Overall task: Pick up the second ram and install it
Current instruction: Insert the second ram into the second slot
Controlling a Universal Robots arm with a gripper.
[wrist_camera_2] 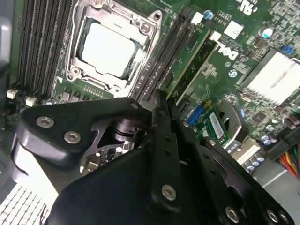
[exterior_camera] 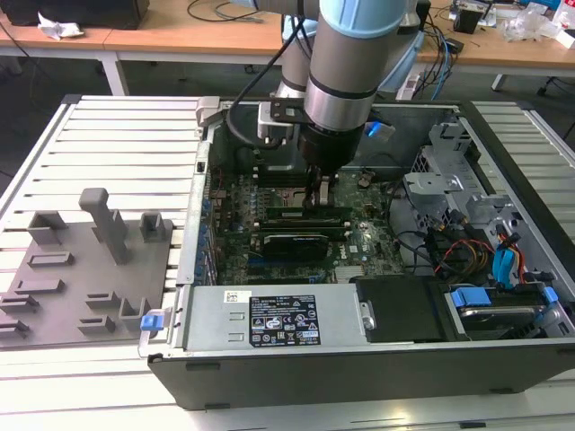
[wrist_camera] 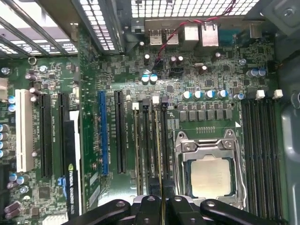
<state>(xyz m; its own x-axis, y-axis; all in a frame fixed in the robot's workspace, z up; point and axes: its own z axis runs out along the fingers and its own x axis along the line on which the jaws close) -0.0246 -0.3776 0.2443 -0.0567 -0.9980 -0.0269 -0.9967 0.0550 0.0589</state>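
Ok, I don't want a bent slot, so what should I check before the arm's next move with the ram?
1. Grip: gripper shut on the second ram, seen edge-on: ok.
2. Alignment: the stick runs parallel to the memory slots beside the CPU socket: ok.
3. Which slot lies under it: cannot tell.
4. Slot end clips open: cannot tell.
5. Other ram stick sitting in its slot: ok.
6. Cables apart from the slots: ok.
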